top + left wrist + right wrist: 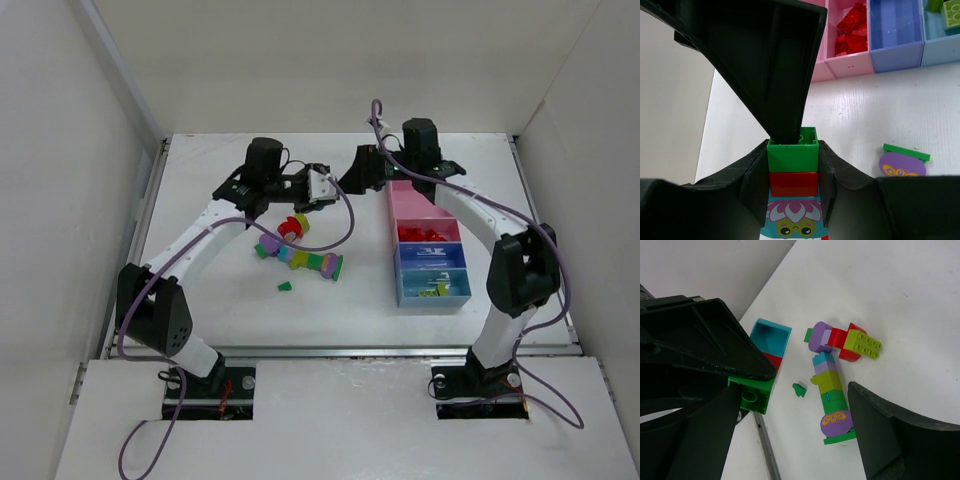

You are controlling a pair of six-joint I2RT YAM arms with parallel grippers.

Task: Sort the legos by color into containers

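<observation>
Left end effector (792, 167) pinches the green-red-teal stack (793, 185) at frame centre, apparently bracing it. Right end effector (792, 388) is spread, one finger against the green brick (792, 156), presumably to detach it.

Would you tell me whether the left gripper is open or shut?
Shut: the left gripper clamps a green, red and teal brick stack from both sides, with no gap showing.

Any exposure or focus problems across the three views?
Top external: even, diffuse light, soft shadows, no glare on the table. Left wrist: black fingers underexposed, detail lost; held brick stack sharp. Right wrist: near fingers dark and soft-edged, brick pile in focus.
</observation>
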